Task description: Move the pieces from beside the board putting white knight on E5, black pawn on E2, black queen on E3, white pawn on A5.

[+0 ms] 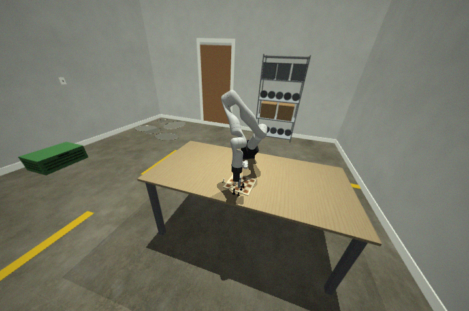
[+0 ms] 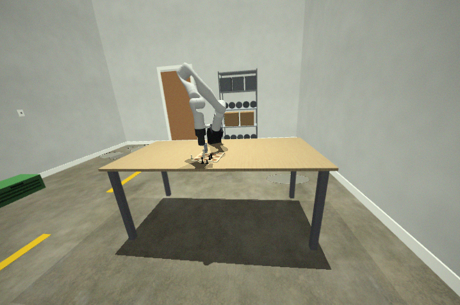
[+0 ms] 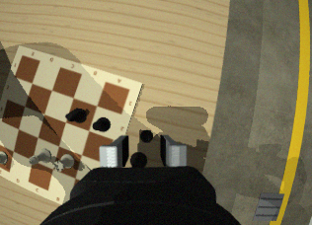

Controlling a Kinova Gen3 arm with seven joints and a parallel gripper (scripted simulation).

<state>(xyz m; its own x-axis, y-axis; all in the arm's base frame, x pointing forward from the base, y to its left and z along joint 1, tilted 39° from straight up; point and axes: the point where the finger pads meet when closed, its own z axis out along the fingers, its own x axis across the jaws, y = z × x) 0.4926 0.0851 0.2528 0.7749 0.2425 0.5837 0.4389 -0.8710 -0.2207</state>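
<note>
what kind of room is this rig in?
Looks like a bare workshop or warehouse bay: concrete floor with yellow lane lines, a metal storage rack by the door, and one wooden table carrying the arm and chessboard.

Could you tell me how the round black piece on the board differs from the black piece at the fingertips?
The round black piece stands on a board square; the black piece at the fingertips stands on the table beside it. The first is outside the gripper; the second lies between its open fingers. Both look black and upright.
</note>
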